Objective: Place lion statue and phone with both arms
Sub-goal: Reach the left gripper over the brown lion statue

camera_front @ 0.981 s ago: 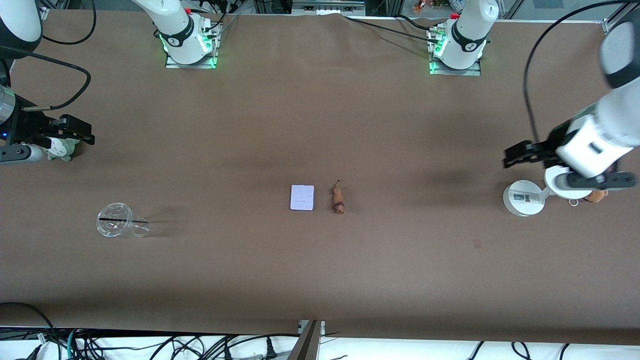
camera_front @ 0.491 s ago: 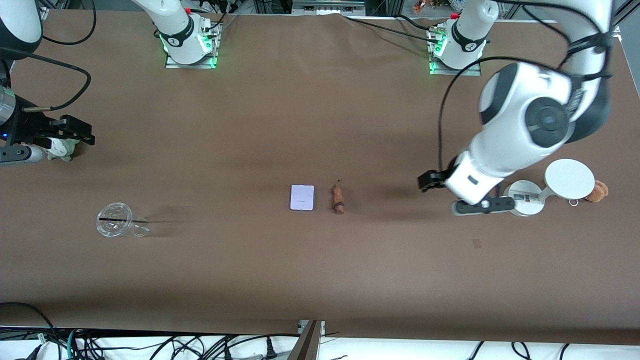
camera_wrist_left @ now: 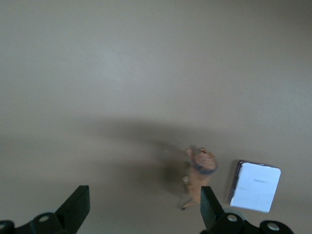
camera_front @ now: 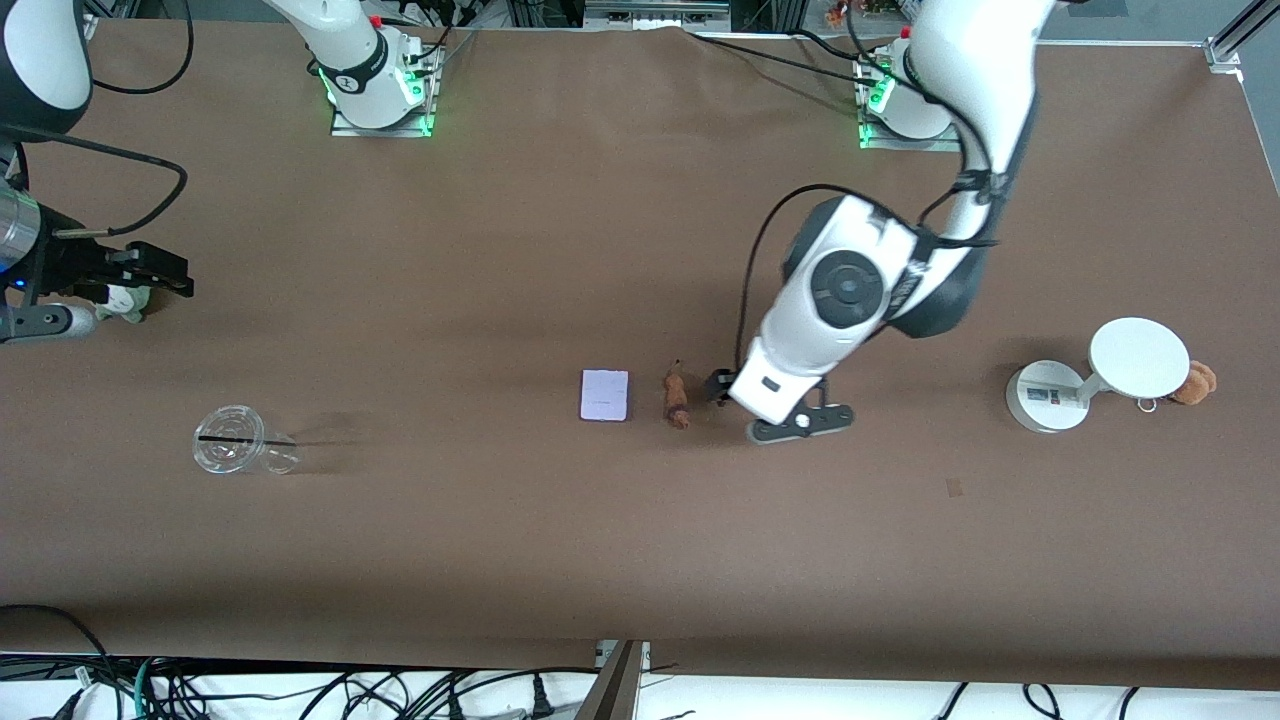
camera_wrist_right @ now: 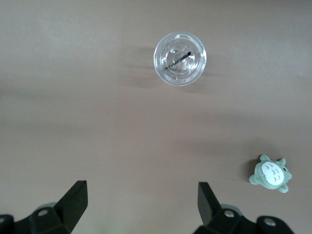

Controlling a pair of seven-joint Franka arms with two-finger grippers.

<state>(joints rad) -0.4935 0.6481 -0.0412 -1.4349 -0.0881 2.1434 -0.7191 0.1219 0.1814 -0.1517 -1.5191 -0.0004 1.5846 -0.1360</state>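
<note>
Lion statue beside phone; left gripper spread over table; right gripper spread; green plush shown whole only by right wrist view

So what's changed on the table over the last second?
The left gripper swung from the white stand toward the middle and is now open beside the lion statue, gripping nothing. The right gripper waits open over its end. The statue, phone and clear cup stayed put.
</note>
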